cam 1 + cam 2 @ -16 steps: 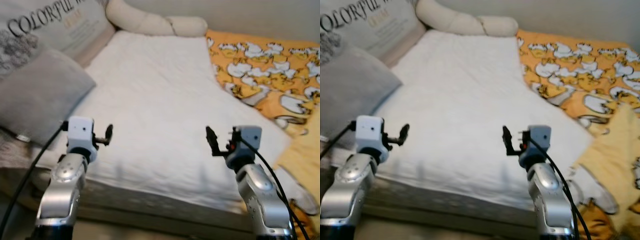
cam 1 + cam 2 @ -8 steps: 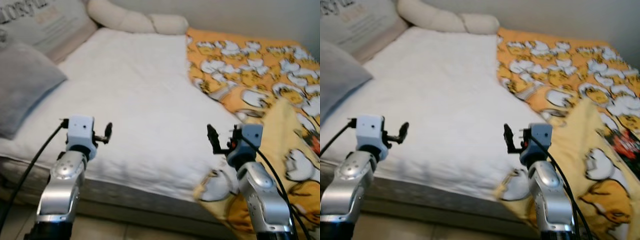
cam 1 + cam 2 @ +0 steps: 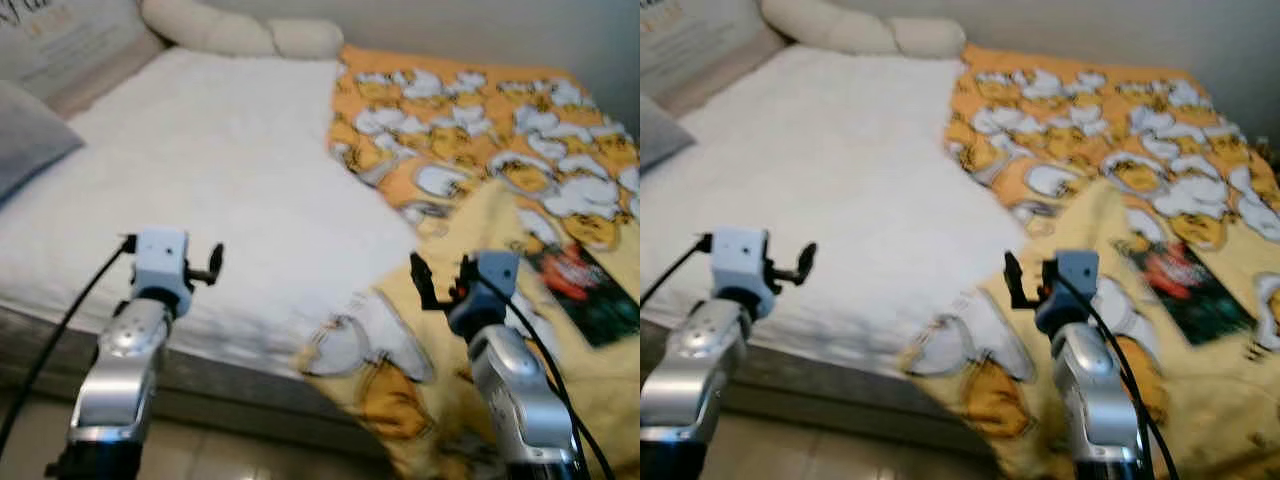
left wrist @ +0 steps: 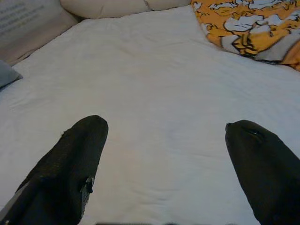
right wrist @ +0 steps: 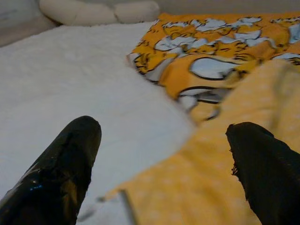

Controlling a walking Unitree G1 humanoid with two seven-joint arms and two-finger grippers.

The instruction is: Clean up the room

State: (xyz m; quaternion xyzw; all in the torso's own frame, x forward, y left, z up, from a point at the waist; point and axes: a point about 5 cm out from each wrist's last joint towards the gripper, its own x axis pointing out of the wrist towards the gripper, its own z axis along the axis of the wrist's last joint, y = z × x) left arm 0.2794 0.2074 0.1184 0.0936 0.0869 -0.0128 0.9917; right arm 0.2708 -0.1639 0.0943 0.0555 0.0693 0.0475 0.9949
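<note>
1. Left eye view: the left gripper (image 3: 214,263) and right gripper (image 3: 437,283) hovered, fingers spread, holding nothing, before a white-sheeted bed (image 3: 200,180).
2. An orange cartoon-print blanket (image 3: 480,150) lay rumpled across the bed's right side, spilling over its edge.

Both silver arms are raised in front of the body, bent at the elbow, forearms reaching forward, each with a black cable running back along it. The left gripper (image 3: 214,265) is held level over the near edge of the bed, its two black fingers (image 4: 75,164) spread wide apart with nothing between them. The right gripper (image 3: 432,284) is held at about the same height, further toward the bed's foot end; its fingers (image 5: 65,164) are likewise spread wide and grip nothing.
</note>
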